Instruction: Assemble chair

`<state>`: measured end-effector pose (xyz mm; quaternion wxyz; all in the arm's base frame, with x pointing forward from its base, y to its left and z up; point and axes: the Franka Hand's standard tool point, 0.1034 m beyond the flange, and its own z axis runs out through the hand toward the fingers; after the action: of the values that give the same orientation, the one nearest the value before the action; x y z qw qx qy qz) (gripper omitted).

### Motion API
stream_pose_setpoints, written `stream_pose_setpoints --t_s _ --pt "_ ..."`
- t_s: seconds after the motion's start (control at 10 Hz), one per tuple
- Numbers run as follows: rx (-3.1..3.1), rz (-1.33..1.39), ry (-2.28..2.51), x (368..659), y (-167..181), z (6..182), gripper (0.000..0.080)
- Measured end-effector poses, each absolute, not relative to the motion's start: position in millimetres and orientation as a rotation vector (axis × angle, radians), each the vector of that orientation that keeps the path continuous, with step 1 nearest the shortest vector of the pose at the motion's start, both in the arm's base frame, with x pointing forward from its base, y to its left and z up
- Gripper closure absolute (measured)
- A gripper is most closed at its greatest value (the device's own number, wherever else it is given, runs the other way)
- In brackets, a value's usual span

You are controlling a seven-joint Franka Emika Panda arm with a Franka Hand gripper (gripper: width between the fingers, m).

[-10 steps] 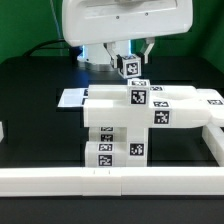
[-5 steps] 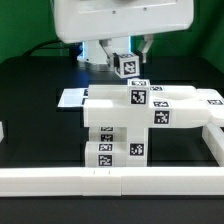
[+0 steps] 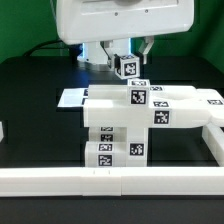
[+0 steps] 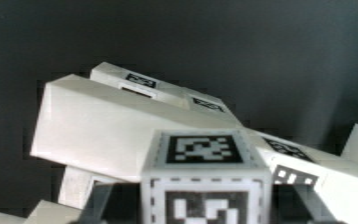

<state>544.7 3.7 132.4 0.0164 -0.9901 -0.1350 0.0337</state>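
Note:
The partly built chair (image 3: 130, 118) stands mid-table, a stack of glossy white tagged blocks with a long slab (image 3: 185, 100) reaching to the exterior view's right. Just behind and above its top hangs my gripper (image 3: 127, 62), shut on a small white tagged cube (image 3: 128, 68). In the wrist view the cube (image 4: 206, 160) fills the gap between my dark fingers (image 4: 123, 200), its tagged side facing the camera. My gripper (image 4: 206, 205) is over the chair's white block (image 4: 123, 120). The cube's lower end shows just above the chair in the exterior view.
The marker board (image 3: 72, 98) lies flat behind the chair at the exterior view's left. A long white border rail (image 3: 100, 181) runs along the front, and another rail (image 3: 214, 148) closes the right side. The table is black.
The gripper and its cube have shifted very slightly toward the exterior view's left. The chair parts have not moved.

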Motion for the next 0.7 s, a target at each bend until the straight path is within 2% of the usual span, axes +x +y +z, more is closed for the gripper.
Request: stream_pose_setpoints --t_s 0.3,0.7 --pt "-3.089 0.093 -0.464 557.7 7.8 134.5 0.0512" --pt "-3.092 0.1 -0.458 555.9 7.1 130.2 0.0512"
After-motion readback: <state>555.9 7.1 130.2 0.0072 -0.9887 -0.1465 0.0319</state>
